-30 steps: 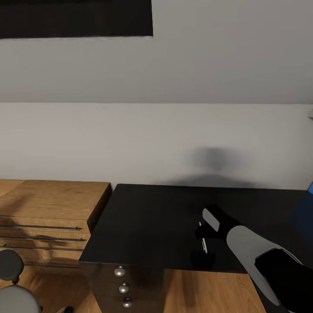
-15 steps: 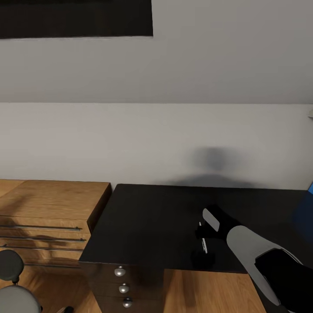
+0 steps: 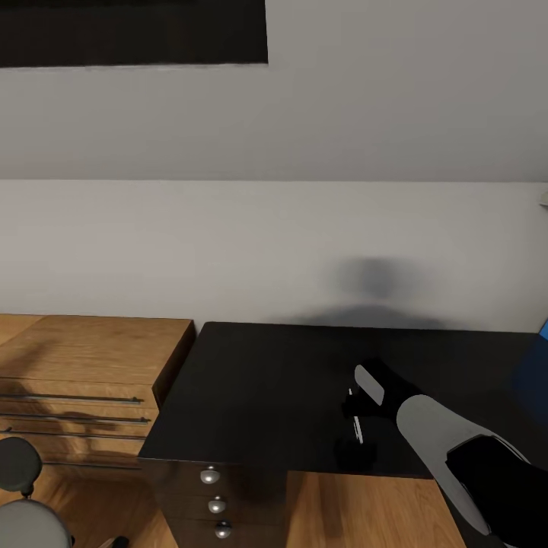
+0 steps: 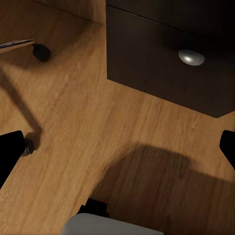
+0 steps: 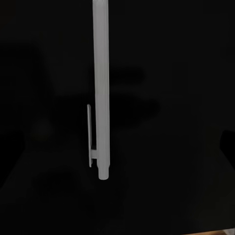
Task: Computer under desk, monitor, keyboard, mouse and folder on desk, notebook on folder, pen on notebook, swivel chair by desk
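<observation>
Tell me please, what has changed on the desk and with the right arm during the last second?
Nothing has visibly changed. The right end effector still hangs over the black desk with the white pen below it, and the wooden cabinet and the swivel chair keep their places.

Bare desk [image 3: 259, 388] left of pen [image 3: 357, 428]

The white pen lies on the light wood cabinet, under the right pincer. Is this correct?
Not quite. The pen lies on the desk's black top, not the wood cabinet. It is under the right pincer; the head view and the right wrist view show this.
</observation>
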Available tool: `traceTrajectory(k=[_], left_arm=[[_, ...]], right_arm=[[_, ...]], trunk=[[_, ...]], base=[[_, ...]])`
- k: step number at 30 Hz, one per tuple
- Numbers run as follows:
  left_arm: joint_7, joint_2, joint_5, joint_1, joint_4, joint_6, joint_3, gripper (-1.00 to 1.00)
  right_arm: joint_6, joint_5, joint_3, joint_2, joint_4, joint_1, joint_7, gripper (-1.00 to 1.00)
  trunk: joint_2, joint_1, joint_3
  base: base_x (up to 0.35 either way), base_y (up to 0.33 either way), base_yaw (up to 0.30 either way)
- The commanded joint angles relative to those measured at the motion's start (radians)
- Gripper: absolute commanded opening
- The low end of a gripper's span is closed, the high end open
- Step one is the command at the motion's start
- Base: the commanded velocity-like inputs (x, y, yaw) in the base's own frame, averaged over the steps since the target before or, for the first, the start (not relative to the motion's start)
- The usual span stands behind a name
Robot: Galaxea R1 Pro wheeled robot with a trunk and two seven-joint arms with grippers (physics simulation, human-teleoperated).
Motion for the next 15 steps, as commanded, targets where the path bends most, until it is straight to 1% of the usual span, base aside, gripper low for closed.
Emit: traceTrajectory(k=[1, 15], left_arm=[[0.009, 0.001, 0.001, 0.000, -0.002, -0.002, -0.006, 1.00], [0.008, 0.001, 0.001, 0.000, -0.002, -0.003, -0.006, 1.00]], right_arm=[[0.003, -0.011, 0.007, -0.001, -0.002, 0.000, -0.007, 1.00], [0.006, -0.012, 0.007, -0.001, -0.002, 0.000, -0.006, 1.00]], trunk=[[-0.001, 0.000, -0.001], [-0.001, 0.000, -0.001]], base=[[0.000, 0.000, 0.000], [0.000, 0.000, 0.000]])
